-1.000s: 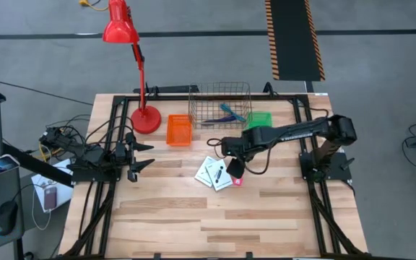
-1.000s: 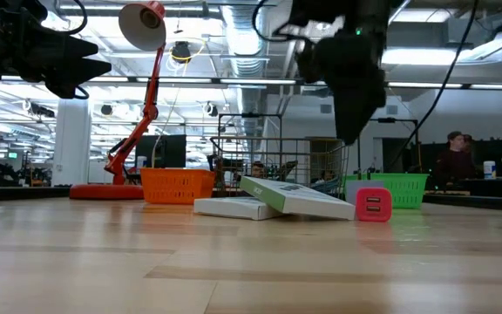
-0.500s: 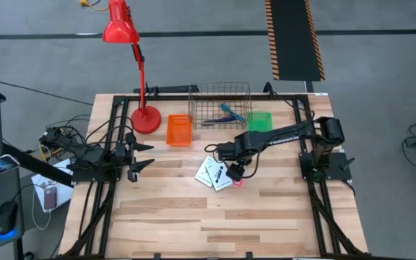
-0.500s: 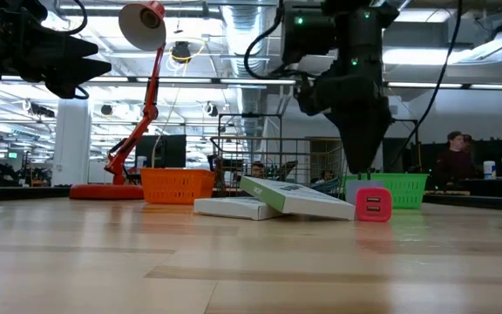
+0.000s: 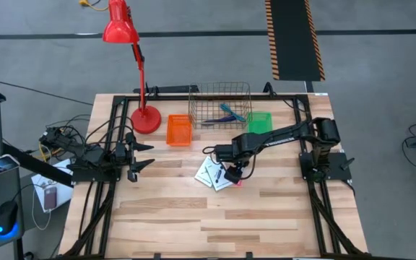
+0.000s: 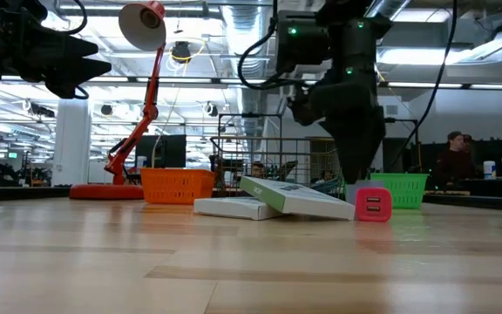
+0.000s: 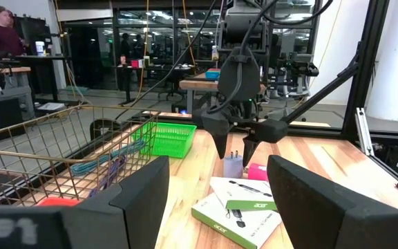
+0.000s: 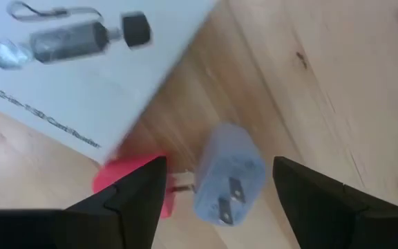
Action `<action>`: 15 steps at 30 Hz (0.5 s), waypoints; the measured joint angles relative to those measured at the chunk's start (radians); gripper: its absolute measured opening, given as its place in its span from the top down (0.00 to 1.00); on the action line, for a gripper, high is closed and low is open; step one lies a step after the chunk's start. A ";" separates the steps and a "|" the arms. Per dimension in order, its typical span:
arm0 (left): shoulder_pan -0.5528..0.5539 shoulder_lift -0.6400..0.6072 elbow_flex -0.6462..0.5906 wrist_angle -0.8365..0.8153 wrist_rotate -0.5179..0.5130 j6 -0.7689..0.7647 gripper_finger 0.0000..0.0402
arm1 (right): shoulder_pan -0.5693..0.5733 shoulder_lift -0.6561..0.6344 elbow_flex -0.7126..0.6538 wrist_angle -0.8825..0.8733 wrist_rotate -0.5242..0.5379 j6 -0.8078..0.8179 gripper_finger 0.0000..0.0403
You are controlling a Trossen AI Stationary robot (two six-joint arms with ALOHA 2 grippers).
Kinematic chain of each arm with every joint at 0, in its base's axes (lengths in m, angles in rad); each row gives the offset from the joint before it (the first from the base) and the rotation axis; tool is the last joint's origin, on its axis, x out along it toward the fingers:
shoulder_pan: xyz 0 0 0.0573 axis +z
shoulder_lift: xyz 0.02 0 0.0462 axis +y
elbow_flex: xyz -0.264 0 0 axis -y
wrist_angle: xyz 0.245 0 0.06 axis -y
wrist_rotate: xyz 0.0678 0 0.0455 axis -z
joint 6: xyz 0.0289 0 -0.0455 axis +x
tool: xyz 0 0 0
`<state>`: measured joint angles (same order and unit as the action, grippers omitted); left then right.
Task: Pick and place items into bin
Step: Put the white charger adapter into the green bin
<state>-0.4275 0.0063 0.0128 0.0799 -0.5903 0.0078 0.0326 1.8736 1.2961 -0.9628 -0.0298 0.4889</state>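
Moved since a second ago: right hand (image 5: 232,172) has dropped low, almost straight down, now poised over a small pale plug adapter (image 8: 228,173) on the counter (image 5: 193,217).
Right hand state: fingers (image 7: 220,142) apart, straddling the adapter with a gap on each side, not yet touching it.
Adapter: stands with its two prongs up, just beside the small red block (image 6: 373,205) and close to the edge of the white packets (image 5: 214,173).
Handling, as a judgement: hard plastic, light, stiff; smooth rounded sides may slip or tip if pinched near the top.
Where to take hold: across the two broad flanks, low on the body, clear of the prongs.
Risk: the red block and packet edge sit close enough to be nudged.
Wire bin (image 5: 222,105): at the counter's far side, teal-handled tool (image 5: 230,112) already inside.
Left hand (image 5: 137,156): waits at the left edge, fingers apart.
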 joint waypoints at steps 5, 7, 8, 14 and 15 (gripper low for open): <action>0.000 0.000 0.000 0.000 0.000 0.000 0.42 | 0.000 0.000 0.000 -0.001 0.002 0.000 0.35; 0.000 0.000 0.000 0.000 0.000 0.000 0.42 | 0.000 0.000 0.000 0.000 0.003 0.000 0.35; 0.000 0.000 0.000 0.000 0.000 0.000 0.42 | 0.000 0.000 0.000 -0.001 0.004 0.001 0.35; 0.000 0.000 0.000 0.000 0.000 0.000 0.42 | 0.000 -0.001 0.000 -0.003 0.005 0.008 0.35; 0.000 0.000 0.000 0.000 0.000 0.000 0.42 | 0.000 -0.001 0.000 -0.004 0.005 0.011 0.35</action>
<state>-0.4277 0.0065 0.0128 0.0799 -0.5903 0.0078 0.0326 1.8729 1.2961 -0.9667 -0.0247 0.4996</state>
